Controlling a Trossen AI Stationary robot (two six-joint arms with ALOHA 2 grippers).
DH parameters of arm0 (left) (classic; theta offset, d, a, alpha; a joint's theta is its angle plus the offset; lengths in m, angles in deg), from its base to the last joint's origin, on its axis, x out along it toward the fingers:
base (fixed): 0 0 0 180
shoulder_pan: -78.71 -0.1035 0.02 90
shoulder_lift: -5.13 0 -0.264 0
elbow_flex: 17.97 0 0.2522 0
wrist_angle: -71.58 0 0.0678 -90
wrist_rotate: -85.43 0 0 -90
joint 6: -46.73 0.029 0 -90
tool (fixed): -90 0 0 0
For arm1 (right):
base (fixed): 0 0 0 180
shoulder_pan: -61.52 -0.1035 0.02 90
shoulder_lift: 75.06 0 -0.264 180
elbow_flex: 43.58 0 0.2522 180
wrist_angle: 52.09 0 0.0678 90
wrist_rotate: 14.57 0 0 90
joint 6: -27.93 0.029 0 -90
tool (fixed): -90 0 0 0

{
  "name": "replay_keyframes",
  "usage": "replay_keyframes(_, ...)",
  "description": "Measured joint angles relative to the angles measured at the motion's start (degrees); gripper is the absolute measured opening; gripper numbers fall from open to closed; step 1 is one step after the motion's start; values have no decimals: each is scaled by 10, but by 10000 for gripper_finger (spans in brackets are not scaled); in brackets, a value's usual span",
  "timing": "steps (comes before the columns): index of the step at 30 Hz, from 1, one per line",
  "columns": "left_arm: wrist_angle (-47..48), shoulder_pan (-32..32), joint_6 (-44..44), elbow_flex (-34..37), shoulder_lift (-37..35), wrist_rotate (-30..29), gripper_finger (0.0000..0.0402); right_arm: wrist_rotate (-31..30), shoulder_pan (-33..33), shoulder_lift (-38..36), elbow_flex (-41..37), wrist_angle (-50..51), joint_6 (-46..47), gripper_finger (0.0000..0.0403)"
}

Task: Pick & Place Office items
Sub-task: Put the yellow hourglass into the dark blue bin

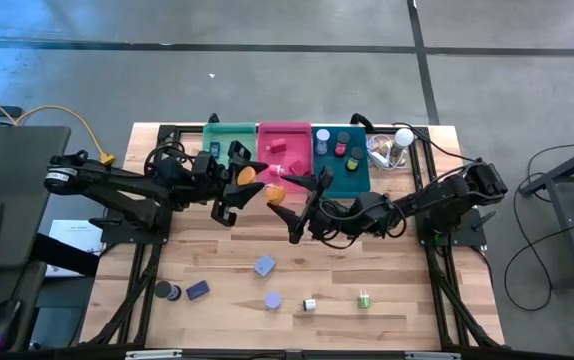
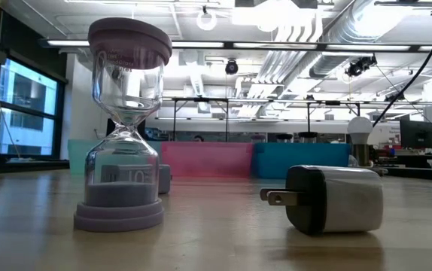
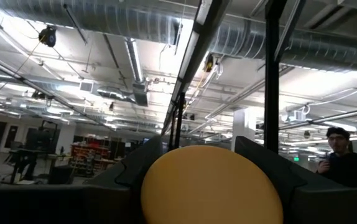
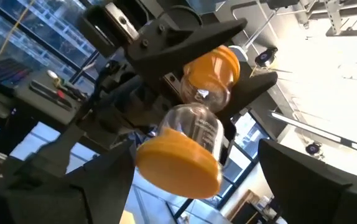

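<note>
Hourglass, orange [image 1: 258, 182] | above worktop [image 1: 217, 320] near pink bin [image 1: 283, 140] | left claw [image 1: 235, 183] holding one cap | right claw [image 1: 303, 205] wide, empty | I judge glass fragile, grip caps only

Left gripper [image 1: 239, 176] raised, clamped, right gripper [image 1: 305, 205] spread wide, facing it

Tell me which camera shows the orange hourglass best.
The right wrist view: the orange hourglass shows whole, its far cap clamped by the left gripper. The high view shows it small, the left wrist view only one cap, the low view nothing of it.
</note>
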Motion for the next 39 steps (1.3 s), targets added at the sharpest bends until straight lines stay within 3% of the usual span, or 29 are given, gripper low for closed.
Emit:
replay_keyframes(15,-15,-16,-19,0,9,4,181,47,11,0,0,-5,-30,325)
replay_keyframes(30,-25,-23,-27,0,9,6,181,50,35,0,0,0,-31,325)
replay_keyframes(39,-28,-26,-37,0,24,5,181,90,48,0,0,8,-35,325)
